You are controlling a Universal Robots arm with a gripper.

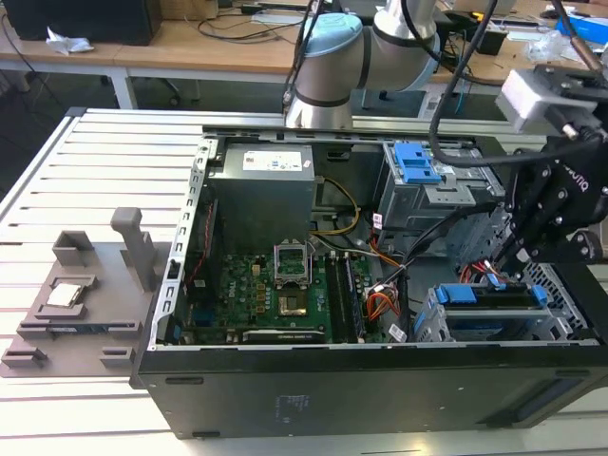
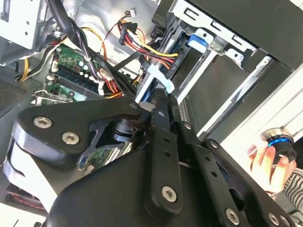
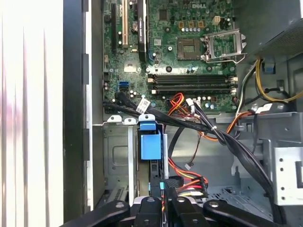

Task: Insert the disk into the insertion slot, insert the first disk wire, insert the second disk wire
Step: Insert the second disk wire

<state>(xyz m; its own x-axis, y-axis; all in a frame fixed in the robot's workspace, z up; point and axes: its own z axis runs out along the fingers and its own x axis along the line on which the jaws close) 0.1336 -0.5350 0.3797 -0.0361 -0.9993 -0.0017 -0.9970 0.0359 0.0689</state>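
With the jaws pressed together on a disk wire connector (image 3: 163, 185) beside the disk (image 1: 494, 309), the gripper (image 3: 163, 201) is best kept on the stiff plug, the limp, light cable being judged fragile

The blue-framed disk (image 1: 494, 296) sits inside the silver insertion slot (image 1: 432, 323).

The gripper (image 1: 503, 271) hangs inside the case (image 1: 313, 380), right over the disk (image 1: 489, 299), which sits in the slot (image 1: 560, 285). Wires (image 3: 187, 182) bunch just beside its fingertips. The motherboard (image 1: 256, 294) lies further off, the latched bay (image 1: 423, 185) behind the gripper.
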